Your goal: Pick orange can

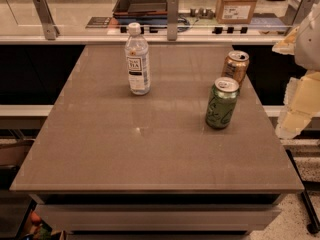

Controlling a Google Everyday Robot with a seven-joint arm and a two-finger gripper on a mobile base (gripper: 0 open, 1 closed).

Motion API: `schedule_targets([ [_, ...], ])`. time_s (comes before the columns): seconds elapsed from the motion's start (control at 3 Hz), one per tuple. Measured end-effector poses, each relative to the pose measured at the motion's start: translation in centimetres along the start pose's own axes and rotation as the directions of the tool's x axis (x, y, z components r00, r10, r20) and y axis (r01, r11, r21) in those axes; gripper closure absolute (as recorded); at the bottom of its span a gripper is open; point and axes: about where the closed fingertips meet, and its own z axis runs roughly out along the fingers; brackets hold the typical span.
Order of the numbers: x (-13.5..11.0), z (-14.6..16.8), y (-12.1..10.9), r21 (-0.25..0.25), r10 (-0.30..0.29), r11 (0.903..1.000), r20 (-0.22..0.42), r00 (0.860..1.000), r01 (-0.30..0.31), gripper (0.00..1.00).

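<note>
The flat brown rectangular table [125,149] is filling most of my view, with its front edge lying nearest to me. My gripper [296,109], pale cream and blocky, is hanging at the right edge of the view, just off the table's right side and about level with the two cans. It is fully open. It is staying apart from everything on the table.

Toward the right of the tabletop, the green can [221,103], a metal drink can with pale swirly lettering, is standing upright. Just behind it and a little to the right, the orange can [235,66] is also standing upright near the table's right rear edge. It is small, shiny copper-orange metal with a silver top. The two cans are not touching.

Farther left, the clear plastic water bottle [137,59] with a white cap is standing well apart from both cans.

Beyond the table, a pale counter [75,21] is carrying a dark tray [142,3] with an orange rim and a brown cardboard box [237,4].
</note>
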Motion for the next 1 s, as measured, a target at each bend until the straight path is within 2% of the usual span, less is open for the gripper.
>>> schedule_targets([
  [0.33,0.0,0.0,-0.1,0.003,0.0,1.0,0.002,1.0,0.0,0.0],
  [0.67,0.2,0.6,-1.9,0.023,0.021,0.9995,0.035,0.999,-0.022,0.0],
  [1.0,0.7,1.0,-4.7,0.053,0.029,0.998,0.089,0.996,-0.034,0.0],
])
